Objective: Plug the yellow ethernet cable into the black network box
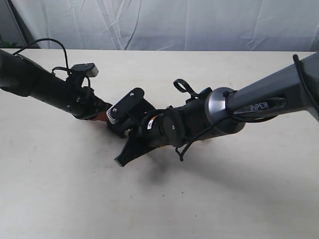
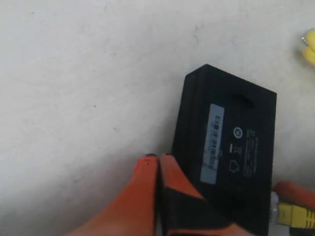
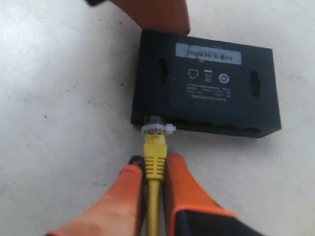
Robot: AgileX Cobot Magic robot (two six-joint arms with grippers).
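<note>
The black network box (image 3: 206,93) lies flat on the pale table, its white label strip (image 3: 209,53) facing up. My right gripper (image 3: 153,164) is shut on the yellow ethernet cable (image 3: 155,157), pinching its ribbed boot. The clear plug (image 3: 155,124) sits at a port at one end of the box's side wall. My left gripper (image 2: 158,158) is shut with nothing between its fingers, and its tips rest against the opposite side of the black network box (image 2: 231,147). In the exterior view both wrists meet mid-table and hide the box; the left gripper (image 1: 99,116) shows only as an orange patch.
Another yellow bit of cable (image 2: 309,46) lies beyond the box's far corner. The right arm (image 1: 259,104) reaches in from the right and the left arm (image 1: 45,84) from the left. The table (image 1: 60,189) ends at a white curtain (image 1: 174,22) behind.
</note>
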